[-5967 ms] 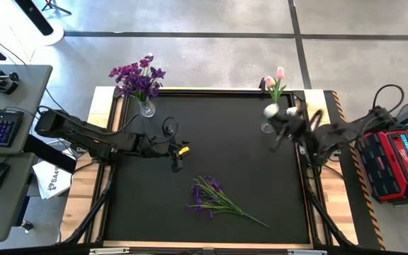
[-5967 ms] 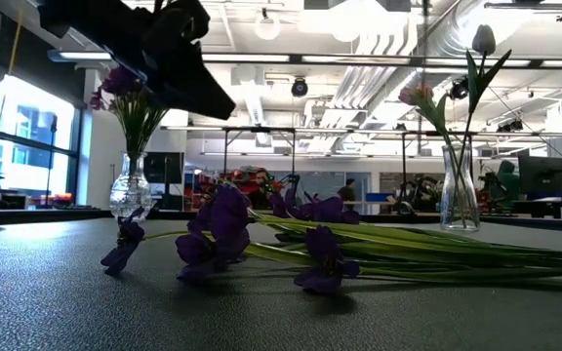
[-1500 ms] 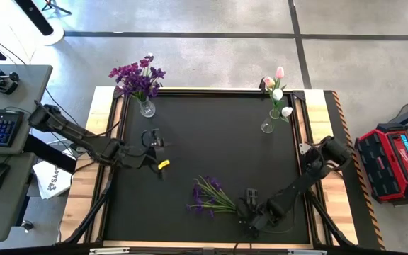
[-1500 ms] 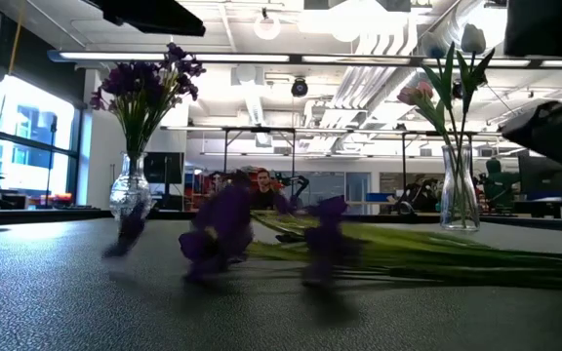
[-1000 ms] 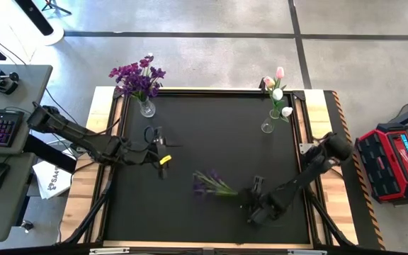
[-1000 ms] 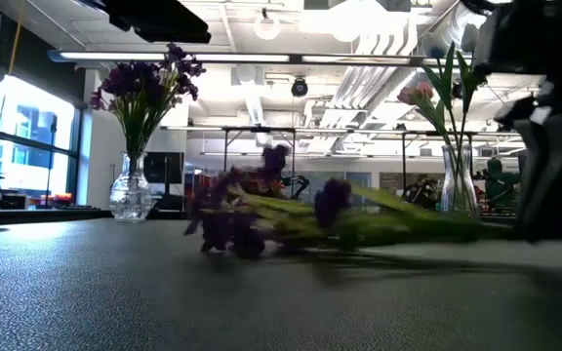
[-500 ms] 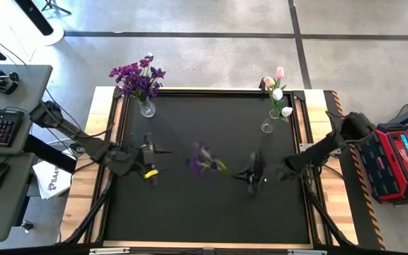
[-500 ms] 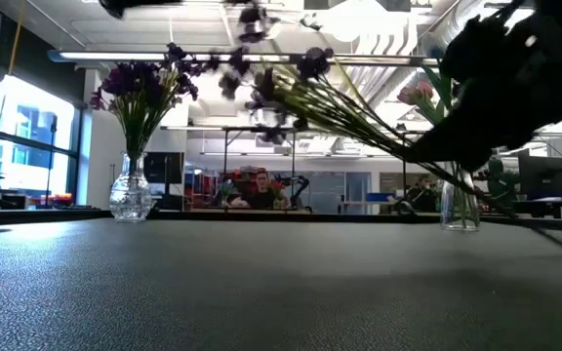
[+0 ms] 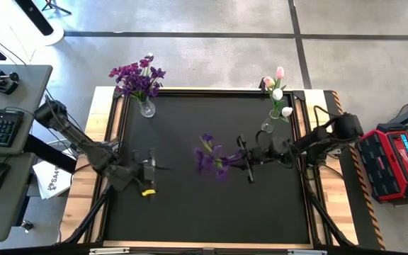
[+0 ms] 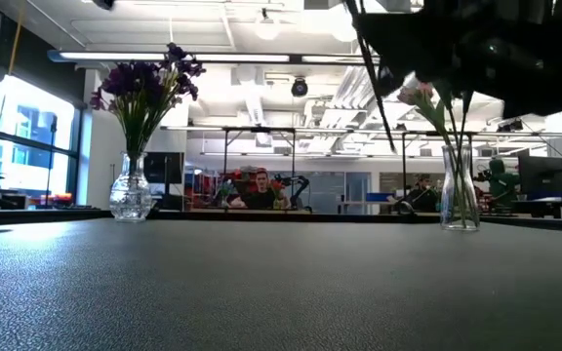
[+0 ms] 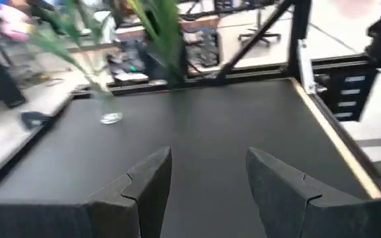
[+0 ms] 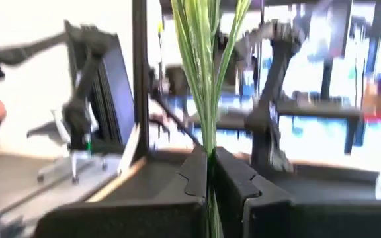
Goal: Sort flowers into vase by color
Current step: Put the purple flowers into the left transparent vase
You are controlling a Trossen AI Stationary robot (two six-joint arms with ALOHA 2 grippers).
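One bunch of purple flowers [image 9: 211,159], stems pinched in the right pincer [image 9: 245,157], held high over mid-surface [image 9: 190,212]. Left pincer [image 9: 149,171] spread, empty, waiting. Advice: carry steadily, stems pointing down, to the purple vase [image 9: 146,108].

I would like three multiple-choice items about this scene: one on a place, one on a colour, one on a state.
1. Where is the purple bunch?
A. lying on the mat
B. held above the mat's middle
C. in the right vase

2. What colour are the blossoms in the left vase?
A. purple
B. yellow
C. red

3. How is the right tool?
A. wide open
B. shut on the stems
C. empty

Key:
1 B, the low view shows bare mat.
2 A, purple blossoms top it.
3 B, its fingers pinch green stems.
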